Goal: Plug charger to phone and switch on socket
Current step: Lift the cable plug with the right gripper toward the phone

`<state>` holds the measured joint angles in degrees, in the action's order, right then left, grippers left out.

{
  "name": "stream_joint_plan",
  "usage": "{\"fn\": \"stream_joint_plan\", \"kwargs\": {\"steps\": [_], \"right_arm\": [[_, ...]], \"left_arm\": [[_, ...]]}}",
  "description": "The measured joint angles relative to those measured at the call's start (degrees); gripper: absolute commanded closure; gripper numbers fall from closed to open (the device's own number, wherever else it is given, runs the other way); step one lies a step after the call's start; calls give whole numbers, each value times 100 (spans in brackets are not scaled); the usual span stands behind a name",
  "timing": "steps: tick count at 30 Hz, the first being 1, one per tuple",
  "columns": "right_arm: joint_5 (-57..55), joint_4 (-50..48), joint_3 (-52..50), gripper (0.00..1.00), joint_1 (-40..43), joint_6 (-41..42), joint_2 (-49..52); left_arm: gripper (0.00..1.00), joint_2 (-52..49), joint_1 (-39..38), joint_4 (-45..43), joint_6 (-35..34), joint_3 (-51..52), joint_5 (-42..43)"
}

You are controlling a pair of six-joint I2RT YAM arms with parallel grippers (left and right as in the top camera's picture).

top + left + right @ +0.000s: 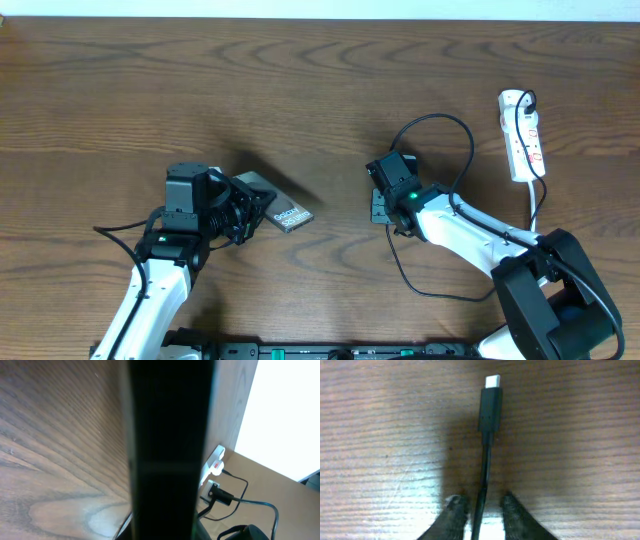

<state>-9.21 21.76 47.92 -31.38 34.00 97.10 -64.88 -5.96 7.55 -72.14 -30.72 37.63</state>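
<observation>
**Counting what's on the table: one of each, plus two arms**

Quick tally first: one phone (287, 214), one charger (490, 409), one socket (520, 140), and two arms on a brown wood table (320, 70). I'll use the socket as my reference point for where stuff is.

The socket lies off on its own, with a black plug in its far end. The phone is well to the left of the socket and a bit nearer the robot. It sits at an angle with the lettering side up. The charger's thin black cable loops around left of the socket. Its plug tip lies flat on the wood between the socket and the phone, and it's nowhere near touching the phone.

Poses:
- The left arm (150, 290) comes up from the near edge, far left of the socket, with its wrist turned toward the socket side. The left gripper (243, 212) is clamped on the long side of the phone farthest from the socket.
- The right arm (470, 232) stretches diagonally from below the socket, out to the left. The right gripper (482, 510) is down at the table with its jaws narrow, one fingertip on each side of the cable just behind the plug tip. There's a sliver of gap beside the cable, so it isn't pinched yet.
</observation>
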Motion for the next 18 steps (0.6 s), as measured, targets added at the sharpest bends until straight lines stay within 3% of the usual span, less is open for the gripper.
{"fn": "stream_joint_plan", "kwargs": {"steps": [2, 12, 15, 18], "right_arm": [[22, -37, -2, 99, 0, -2, 2], [984, 164, 15, 99, 157, -22, -234], [1635, 597, 31, 99, 474, -214, -964], [2374, 1084, 70, 99, 841, -581, -1821]], "left_arm": [[92, 0, 0, 0, 0, 0, 87], [92, 0, 0, -107, 9, 0, 1150], [92, 0, 0, -516, 50, 7, 1403], [92, -70, 0, -1513, 39, 44, 1646]]}}
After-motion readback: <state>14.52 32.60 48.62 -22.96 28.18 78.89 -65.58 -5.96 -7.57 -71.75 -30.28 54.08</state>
